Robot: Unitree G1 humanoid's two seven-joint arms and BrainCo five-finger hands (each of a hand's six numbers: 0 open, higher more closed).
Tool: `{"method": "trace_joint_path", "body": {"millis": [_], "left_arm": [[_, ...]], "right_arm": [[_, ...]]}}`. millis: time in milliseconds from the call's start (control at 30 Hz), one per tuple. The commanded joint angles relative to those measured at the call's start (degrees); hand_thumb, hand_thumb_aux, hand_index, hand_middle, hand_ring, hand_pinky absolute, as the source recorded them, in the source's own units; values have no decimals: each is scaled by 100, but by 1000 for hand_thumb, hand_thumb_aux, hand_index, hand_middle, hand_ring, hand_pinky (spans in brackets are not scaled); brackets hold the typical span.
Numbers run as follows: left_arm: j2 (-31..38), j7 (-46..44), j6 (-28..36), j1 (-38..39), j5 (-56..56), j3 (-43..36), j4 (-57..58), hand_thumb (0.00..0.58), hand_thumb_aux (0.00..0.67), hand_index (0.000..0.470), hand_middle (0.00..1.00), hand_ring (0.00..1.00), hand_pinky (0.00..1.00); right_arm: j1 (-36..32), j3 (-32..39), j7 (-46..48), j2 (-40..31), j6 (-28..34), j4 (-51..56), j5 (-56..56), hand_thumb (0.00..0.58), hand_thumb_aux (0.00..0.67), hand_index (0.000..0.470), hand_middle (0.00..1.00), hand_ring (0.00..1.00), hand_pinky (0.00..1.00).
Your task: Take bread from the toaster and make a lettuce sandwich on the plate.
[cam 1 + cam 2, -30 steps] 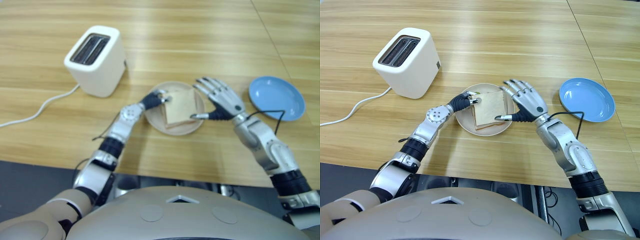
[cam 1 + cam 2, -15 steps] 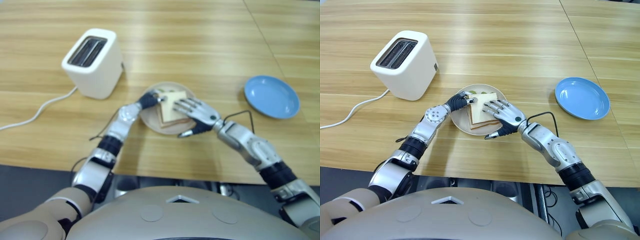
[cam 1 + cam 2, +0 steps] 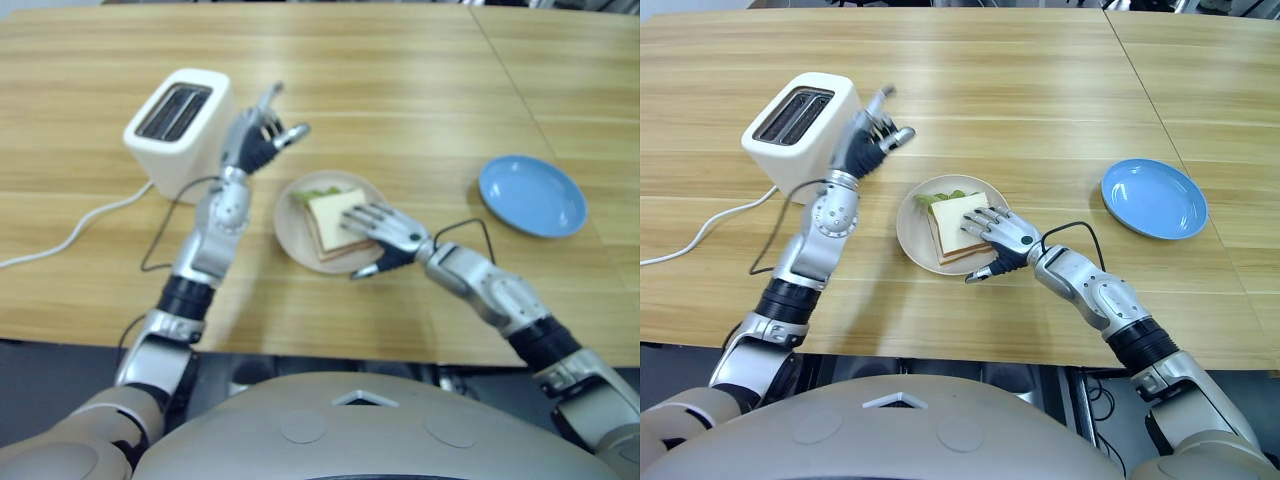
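Pale wood planks make up the table (image 3: 1020, 90), and near its front edge sits a round beige plate (image 3: 905, 232) with the sandwich (image 3: 955, 222) on it: two slices of bread stacked square, with a frill of green lettuce (image 3: 938, 198) poking out at the far side. The right hand (image 3: 1002, 238) lies on the sandwich's right side, fingers stretched out nearly flat across the top slice and gripping nothing, the thumb hanging down over the plate's near rim. The left hand (image 3: 868, 135) is lifted off the table just beside the white toaster (image 3: 798, 128), between it and the plate, its fingers loosely spread and pointing up and away, with nothing in them. The toaster stands at the left with its two dark slots facing up, and its white cord (image 3: 695, 237) trails off toward the left edge. Well apart to the right rests a blue plate (image 3: 1153, 198).
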Motion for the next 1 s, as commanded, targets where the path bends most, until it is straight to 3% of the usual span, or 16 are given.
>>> {"method": "trace_joint_path", "body": {"millis": [33,200,233,267,300,333,467,600,633,667,833,1000], "left_arm": [[52,-100,90,255,118,-16,-273,0,0,0,0,0,0],[79,-932,-110,409,-707,-25,172,0,0,0,0,0,0],[107,-1114,-201,459,-921,1,229,0,0,0,55,55,55],[158,-1293,-288,522,-1107,31,234,0,0,0,886,886,886],[193,-1421,-338,589,-1323,135,187,566,568,390,1000,1000,1000],[278,-1666,-383,662,-1592,231,122,580,670,460,1000,1000,1000],[1010,-2501,-369,911,-2085,600,-172,580,670,460,1000,1000,1000],[1880,-3091,-103,1235,-2198,995,-512,580,670,460,1000,1000,1000],[2067,-3287,35,1373,-2239,1070,-653,580,670,460,1000,1000,1000],[2256,-3508,162,1537,-2259,1099,-805,580,670,460,1000,1000,1000],[3163,-4553,114,2455,-1902,558,-1341,580,670,460,1000,1000,1000],[3149,-4876,20,2522,-1685,-23,-1207,580,670,460,1000,1000,1000]], "right_arm": [[347,459,585,-143,22,622,-195,0,0,0,0,0,0],[466,-439,-570,3,-381,-332,776,0,0,0,0,0,0],[546,-736,-803,36,-485,-619,1073,0,0,0,0,0,0],[643,-1063,-1045,46,-590,-941,1321,0,0,0,0,0,0],[748,-1412,-1227,65,-692,-1251,1637,0,0,0,0,0,0],[873,-1825,-1352,128,-792,-1587,2116,0,0,0,0,0,0],[1419,-3033,-1240,178,-904,-2455,3413,0,0,0,0,0,0],[1892,-3108,-164,-189,-532,-2545,3676,0,0,0,0,0,0],[2048,-3007,152,-338,-510,-2475,3717,543,502,345,678,678,678],[2227,-2899,501,-488,-468,-2416,3772,580,670,460,1000,1000,1000],[3185,-2285,2072,-1190,-124,-2269,3957,580,670,460,1000,1000,1000],[3084,-1828,2656,-1081,62,-2289,3933,580,670,460,1000,1000,1000]]}}
